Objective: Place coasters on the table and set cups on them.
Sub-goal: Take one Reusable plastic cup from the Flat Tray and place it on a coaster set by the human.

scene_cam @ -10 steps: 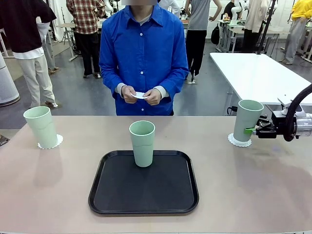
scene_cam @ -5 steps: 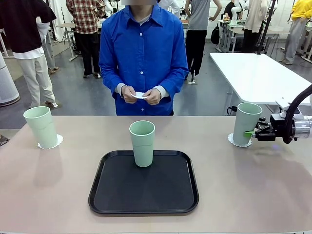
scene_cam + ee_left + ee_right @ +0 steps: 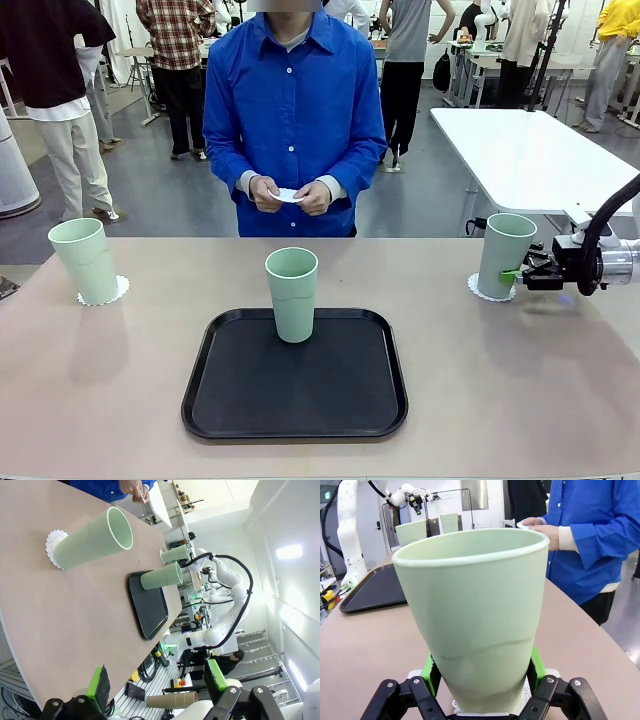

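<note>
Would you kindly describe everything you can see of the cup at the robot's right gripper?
The right cup is a tall, tapered, handleless tumbler, pale mint-green and plastic-looking, with its open rim up. It stands upright on a white lacy coaster near the far right edge of the table. The right gripper grasps it low down, with green pads against both sides.

Grey glossy floor (image 3: 175, 205) stretching back through an open hall. White table (image 3: 530, 150) at right on it. Bright rectangular light panel (image 3: 291, 551) on pale wall (image 3: 280, 520).
</note>
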`<state>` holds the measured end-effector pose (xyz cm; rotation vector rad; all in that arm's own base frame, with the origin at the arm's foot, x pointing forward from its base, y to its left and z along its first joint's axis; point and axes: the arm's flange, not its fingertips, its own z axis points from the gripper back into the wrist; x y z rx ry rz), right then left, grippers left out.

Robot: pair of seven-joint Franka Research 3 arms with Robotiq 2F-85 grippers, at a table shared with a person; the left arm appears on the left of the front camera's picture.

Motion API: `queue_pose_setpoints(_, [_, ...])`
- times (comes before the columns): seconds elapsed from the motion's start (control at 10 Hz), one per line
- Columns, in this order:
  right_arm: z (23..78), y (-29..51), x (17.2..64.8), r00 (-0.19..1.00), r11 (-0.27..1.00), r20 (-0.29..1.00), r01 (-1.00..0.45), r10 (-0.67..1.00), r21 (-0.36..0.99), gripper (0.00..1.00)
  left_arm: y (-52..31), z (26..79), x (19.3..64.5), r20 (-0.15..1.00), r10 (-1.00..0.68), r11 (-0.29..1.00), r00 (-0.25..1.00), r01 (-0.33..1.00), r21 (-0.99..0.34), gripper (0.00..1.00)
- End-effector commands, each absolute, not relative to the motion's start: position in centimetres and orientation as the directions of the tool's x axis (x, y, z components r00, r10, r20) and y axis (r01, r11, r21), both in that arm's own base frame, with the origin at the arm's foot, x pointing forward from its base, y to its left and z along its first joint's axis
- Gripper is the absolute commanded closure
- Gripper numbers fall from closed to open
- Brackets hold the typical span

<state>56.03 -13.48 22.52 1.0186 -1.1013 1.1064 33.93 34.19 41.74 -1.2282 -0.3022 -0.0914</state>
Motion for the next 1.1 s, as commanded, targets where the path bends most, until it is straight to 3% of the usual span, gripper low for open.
queue_pose_setpoints(0.0, [22.63,-13.6,56.72,0.101,0.155,0.988,-0.985,0.12,0.082,0.17,34.21,41.89,33.66,0.281,0.087,0.334,0.956,0.237,-0.912,0.0])
queue_pose_setpoints(0.4, [22.63,-13.76,56.79,0.112,0.16,0.988,-0.983,0.11,0.093,0.17,34.21,41.89,33.66,0.281,0.087,0.334,0.956,0.237,-0.912,0.0])
queue_pose_setpoints(0.5, [22.63,-13.79,56.75,0.118,0.16,0.987,-0.982,0.114,0.099,0.0,34.21,41.89,33.66,0.281,0.087,0.334,0.956,0.237,-0.912,0.0])
queue_pose_setpoints(1.0, [22.63,-13.78,56.79,0.141,0.162,0.983,-0.979,0.122,0.12,0.0,34.21,41.89,33.66,0.281,0.087,0.334,0.956,0.237,-0.912,0.0])
